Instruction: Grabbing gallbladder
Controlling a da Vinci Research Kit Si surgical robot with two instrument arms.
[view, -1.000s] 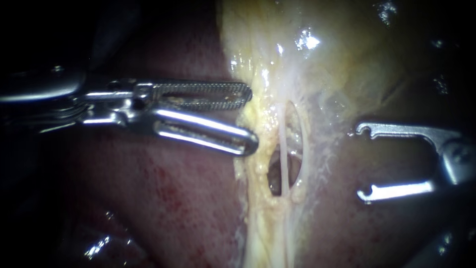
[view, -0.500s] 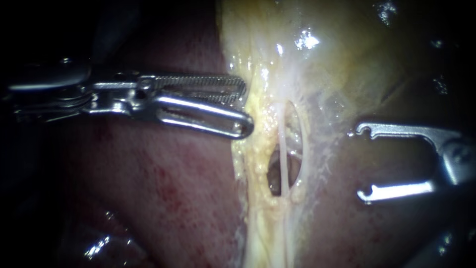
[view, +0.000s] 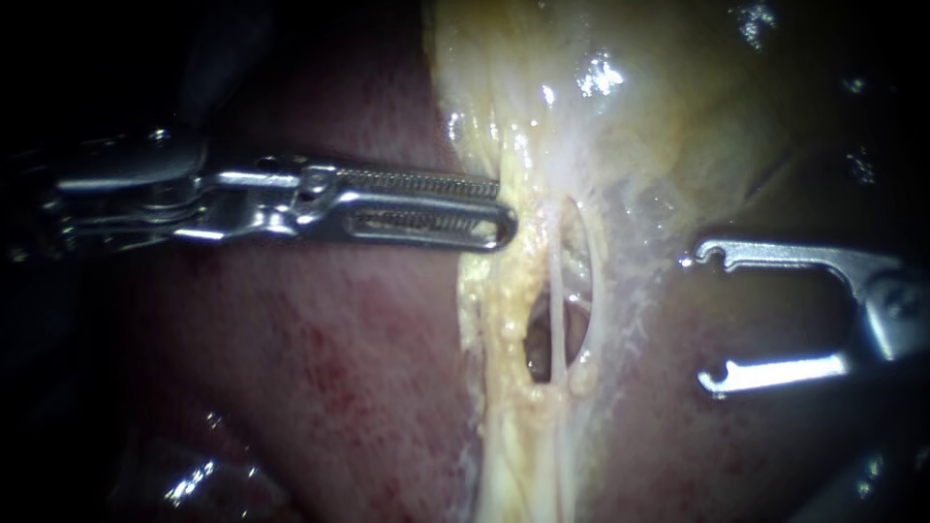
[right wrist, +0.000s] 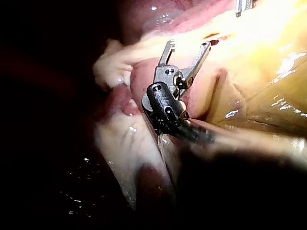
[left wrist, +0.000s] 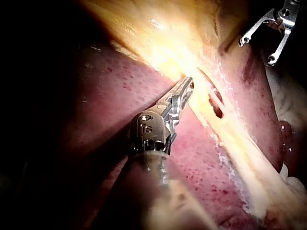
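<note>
gallbladder [view: 678, 107] is the pale yellow sheet up top, running down into a fatty strip [view: 489, 320] over the liver [view: 320, 368]. my left instrument [view: 504, 221] had its jaws apart a second ago. now they lie flat together and it's slid forward, tip touching the strip's edge just beside the thin tube [view: 554, 320]. i can see some tissue between them, so i reckon the grab is made. right instrument [view: 707, 317] hasn't budged, jaws wide, holding nothing.
</note>
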